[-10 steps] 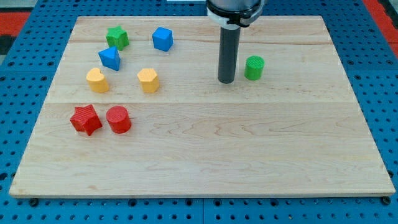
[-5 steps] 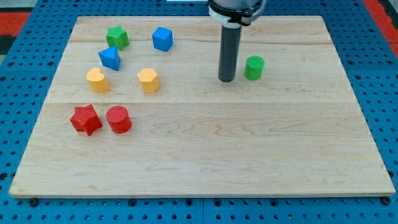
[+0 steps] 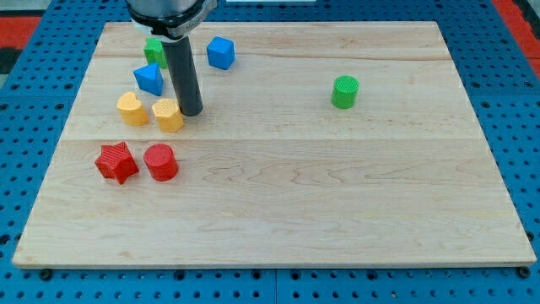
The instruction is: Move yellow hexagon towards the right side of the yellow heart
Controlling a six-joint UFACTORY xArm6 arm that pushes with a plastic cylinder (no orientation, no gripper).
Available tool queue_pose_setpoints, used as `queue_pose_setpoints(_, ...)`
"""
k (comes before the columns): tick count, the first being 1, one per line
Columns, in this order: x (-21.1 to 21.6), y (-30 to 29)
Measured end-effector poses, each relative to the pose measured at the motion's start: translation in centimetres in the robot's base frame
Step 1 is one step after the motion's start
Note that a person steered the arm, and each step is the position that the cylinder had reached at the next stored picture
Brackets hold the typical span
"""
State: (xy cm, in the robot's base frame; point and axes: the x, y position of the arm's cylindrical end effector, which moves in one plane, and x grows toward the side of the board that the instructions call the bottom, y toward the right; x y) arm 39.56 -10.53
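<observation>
1. No gripper is fitted, so no open or closed state applies; my tip (image 3: 191, 111) is set against the yellow hexagon's (image 3: 169, 115) right side.
2. The hexagon is seen just right of the yellow heart (image 3: 131, 109), probably nearly placed.
3. Blue block (image 3: 149, 79) above, red cylinder (image 3: 160, 162) below; nothing on the bench (image 3: 337, 194) obstructs

Green star (image 3: 153, 49) partly covered by the rod (image 3: 181, 72), only its left part showing. Upper end of the rod and the arm's dark collar (image 3: 167, 10) in view, the arm above them cut off by the view's top edge. Contact between my tip (image 3: 191, 111) and the yellow hexagon (image 3: 169, 114) too close to tell: touching or just beside. Blue pegboard (image 3: 506, 101) around the wooden board (image 3: 337, 194) cut off on all 4 sides.
</observation>
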Motion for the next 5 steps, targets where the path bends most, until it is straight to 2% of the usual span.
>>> queue_pose_setpoints(1,3.5,2.3)
queue_pose_setpoints(2,4.5,-4.6)
queue_pose_setpoints(3,4.4,-7.6)
queue_pose_setpoints(5,4.3,-6.6)
